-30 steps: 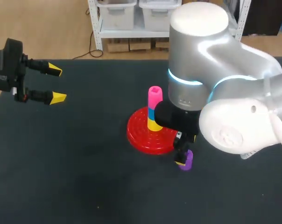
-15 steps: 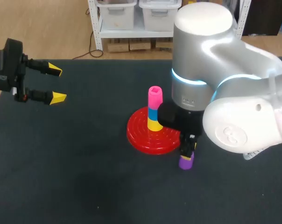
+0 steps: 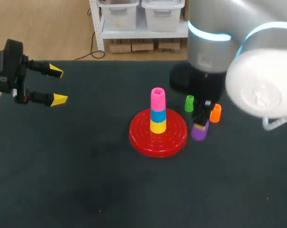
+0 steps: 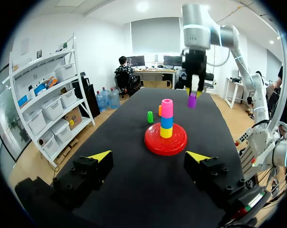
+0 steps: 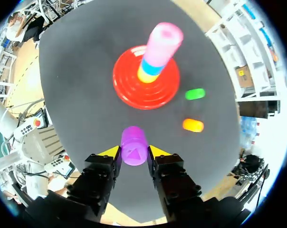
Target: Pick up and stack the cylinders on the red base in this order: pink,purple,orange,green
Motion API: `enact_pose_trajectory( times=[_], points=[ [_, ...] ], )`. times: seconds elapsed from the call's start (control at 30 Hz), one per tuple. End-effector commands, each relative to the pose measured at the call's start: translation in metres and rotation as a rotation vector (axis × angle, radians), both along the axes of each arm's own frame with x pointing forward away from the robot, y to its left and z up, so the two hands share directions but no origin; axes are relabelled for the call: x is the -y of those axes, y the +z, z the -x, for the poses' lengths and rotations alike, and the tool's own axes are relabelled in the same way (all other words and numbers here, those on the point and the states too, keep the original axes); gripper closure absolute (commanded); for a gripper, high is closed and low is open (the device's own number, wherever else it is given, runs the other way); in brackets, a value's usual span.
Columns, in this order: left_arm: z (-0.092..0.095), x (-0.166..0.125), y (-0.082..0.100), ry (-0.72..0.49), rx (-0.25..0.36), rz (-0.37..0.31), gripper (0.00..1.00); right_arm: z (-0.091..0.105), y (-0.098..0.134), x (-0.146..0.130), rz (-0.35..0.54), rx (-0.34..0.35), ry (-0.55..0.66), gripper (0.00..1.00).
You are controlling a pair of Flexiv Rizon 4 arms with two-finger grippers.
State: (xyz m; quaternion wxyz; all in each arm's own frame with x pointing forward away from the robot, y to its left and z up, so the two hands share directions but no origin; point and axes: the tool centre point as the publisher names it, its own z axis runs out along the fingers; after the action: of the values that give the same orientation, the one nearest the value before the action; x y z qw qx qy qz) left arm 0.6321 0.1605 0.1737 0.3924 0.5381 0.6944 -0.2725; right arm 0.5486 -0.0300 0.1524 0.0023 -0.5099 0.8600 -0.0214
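The red base carries a stack of yellow, blue and pink cylinders, the pink cylinder on top. My right gripper is shut on the purple cylinder, held in the air to the right of the base. The green cylinder and orange cylinder stand on the table behind the base. My left gripper hangs open at the far left, holding nothing.
The black table spreads around the base. The right arm's large grey body rises over the table's back right.
My right gripper closed on the purple cylinder and lifted it off the table, up and back to the right. The green and orange cylinders came into view. The left arm stayed still.
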Motion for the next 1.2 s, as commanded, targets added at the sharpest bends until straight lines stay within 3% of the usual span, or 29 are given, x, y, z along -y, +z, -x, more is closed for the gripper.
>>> enact_pose_trajectory(
  times=[0.03, 0.2, 0.4, 0.73, 1.2],
  points=[
    [0.000, -0.001, -0.001, 0.000, 0.004, 0.004, 0.00, -0.016, 0.069, -0.008, 0.015, 0.041, 0.025, 1.00],
    [0.000, -0.001, -0.001, 0.000, 0.004, 0.004, 0.00, -0.046, 0.091, -0.033, 0.042, 0.079, 0.075, 1.00],
    [0.000, -0.001, -0.001, 0.000, 0.004, 0.004, 0.00, -0.072, 0.092, -0.073, 0.058, 0.072, 0.139, 1.00],
    [0.000, -0.001, -0.001, 0.000, 0.004, 0.004, 0.00, -0.086, 0.067, -0.106, 0.115, 0.029, 0.197, 1.00],
    [0.000, -0.001, -0.001, 0.000, 0.004, 0.004, 0.00, -0.093, 0.055, -0.106, 0.105, -0.020, 0.181, 1.00]
  ],
)
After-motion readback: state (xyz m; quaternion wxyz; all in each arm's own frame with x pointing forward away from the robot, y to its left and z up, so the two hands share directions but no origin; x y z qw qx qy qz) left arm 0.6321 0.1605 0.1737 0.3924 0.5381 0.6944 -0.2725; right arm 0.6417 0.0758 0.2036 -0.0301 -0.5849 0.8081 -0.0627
